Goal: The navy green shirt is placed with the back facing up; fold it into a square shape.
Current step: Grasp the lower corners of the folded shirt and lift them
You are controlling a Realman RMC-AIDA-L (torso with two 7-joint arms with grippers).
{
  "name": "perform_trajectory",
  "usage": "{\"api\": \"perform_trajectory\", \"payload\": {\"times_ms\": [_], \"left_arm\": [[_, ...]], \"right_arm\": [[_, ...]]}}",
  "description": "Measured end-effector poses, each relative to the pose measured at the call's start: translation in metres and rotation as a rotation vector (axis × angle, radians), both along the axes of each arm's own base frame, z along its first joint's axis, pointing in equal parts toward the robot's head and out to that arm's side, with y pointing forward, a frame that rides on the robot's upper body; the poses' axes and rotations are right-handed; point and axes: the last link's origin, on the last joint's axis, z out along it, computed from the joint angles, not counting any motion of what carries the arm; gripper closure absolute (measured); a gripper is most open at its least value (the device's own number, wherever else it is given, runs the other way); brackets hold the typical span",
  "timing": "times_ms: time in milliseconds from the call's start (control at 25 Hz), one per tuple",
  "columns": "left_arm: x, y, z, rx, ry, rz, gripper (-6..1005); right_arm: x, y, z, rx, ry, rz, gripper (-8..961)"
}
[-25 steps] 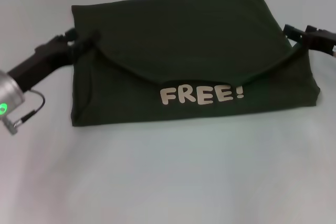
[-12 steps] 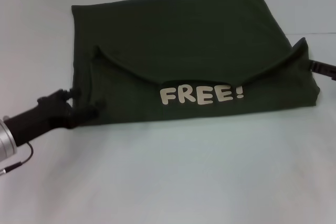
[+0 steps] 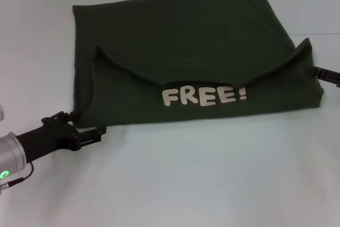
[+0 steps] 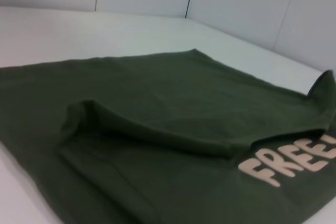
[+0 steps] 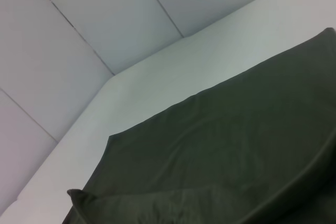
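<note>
- navy green shirt (image 3: 180, 41) is laid flat on the white table (image 3: 212, 179), folded into a rough rectangle, centred slightly toward 12 o'clock in the head view
- near half is folded up over the back; cream "FREE!" lettering (image 3: 204, 96) is exposed on that flap, just toward 6 o'clock of the shirt's centre
- flap edge sags in a curve between two raised corners, one at 9 o'clock and one at 3 o'clock of the shirt
- left gripper (image 3: 91, 135) is seen at the shirt's 7 o'clock corner, low on the table, fingers fully open with nothing seen between them; tips just beside the cloth edge, contact cannot be confirmed
- right gripper (image 3: 325, 73) is mostly out of frame at the shirt's 3 o'clock edge; only a dark sliver is seen, open or closed cannot be told
- left wrist view is filled by the shirt's folded flap and part of the lettering
- right wrist view is filled by plain olive cloth with white wall panels (image 5: 79, 35) behind
</note>
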Motion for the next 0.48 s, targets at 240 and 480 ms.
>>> {"api": "perform_trajectory", "payload": {"times_ms": [240,480], "left_arm": [[-0.0069,0.0033,-0.0037,0.007,0.056,0.032,92],[-0.0086,0.0058,-0.0090,0.006,0.086,0.042,91]], "right_arm": [[0.0006,0.0012,-0.0035,0.008,-0.002,-0.012,176],[0.0017,0.0016,-0.0049,0.015,-0.008,-0.019,176]]}}
